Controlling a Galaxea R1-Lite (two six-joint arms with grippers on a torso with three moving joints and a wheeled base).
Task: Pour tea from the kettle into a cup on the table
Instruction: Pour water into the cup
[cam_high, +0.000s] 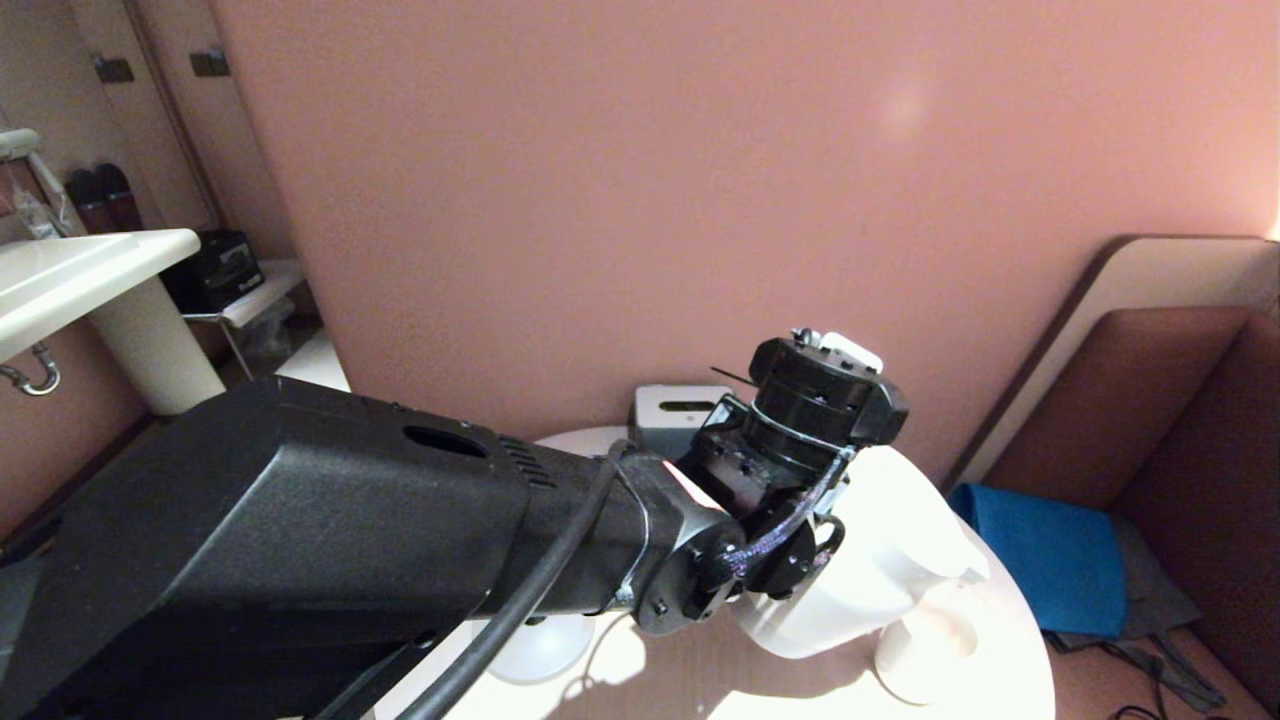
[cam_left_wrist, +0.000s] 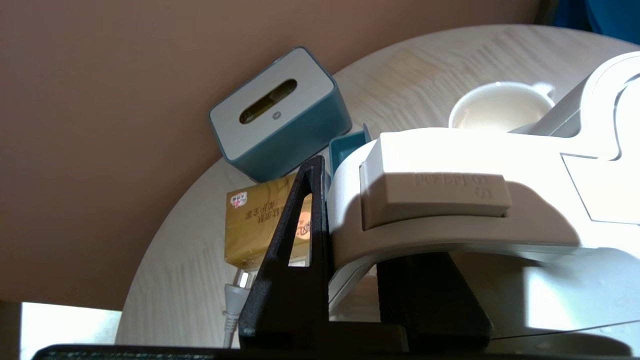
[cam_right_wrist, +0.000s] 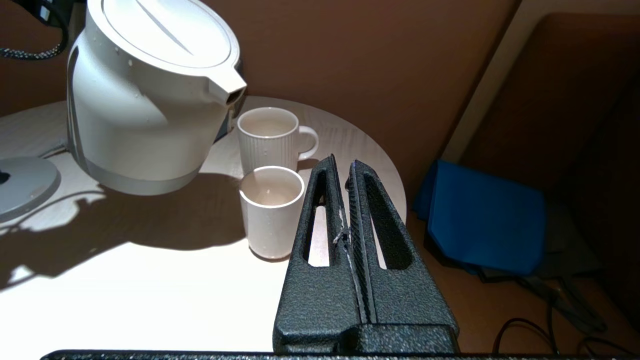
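Left tool (cam_left_wrist: 350, 280) clamped on the loop handle of the large white jug-shaped kettle (cam_right_wrist: 145, 90), black fingers (cam_left_wrist: 285, 260) on either side of the handle; the left arm fills the lower left of the head view, reaching to the kettle. Kettle is tilted, spout toward the cups, base band off the round pale wood-grained table (cam_right_wrist: 125, 280), shadow cast below it. Spout sits above and just beside the ribbed white mug with small handle (cam_right_wrist: 272, 137); no pale reddish-amber tea stream visible at the spout. Small plain white cup (cam_right_wrist: 271, 212), smooth, no handle, stands upright on the table just in front of the ribbed mug, near the table edge; cannot tell any liquid in it. Grey round kettle base plate (cam_right_wrist: 22, 182) lies on the table beside the kettle, apart from it. Left wrist view: teal box with a grey slotted top (cam_left_wrist: 277, 112) at the wall side of the table, yellow packet with printed text (cam_left_wrist: 260, 220) just beside it, white plug (cam_left_wrist: 235, 295) near the packet. Right tool (cam_right_wrist: 345, 170) off to the side of the table, fingers pressed together, nothing between them, near the plain cup but not touching. Blue cloth (cam_right_wrist: 485, 215) on the seat beyond the table.
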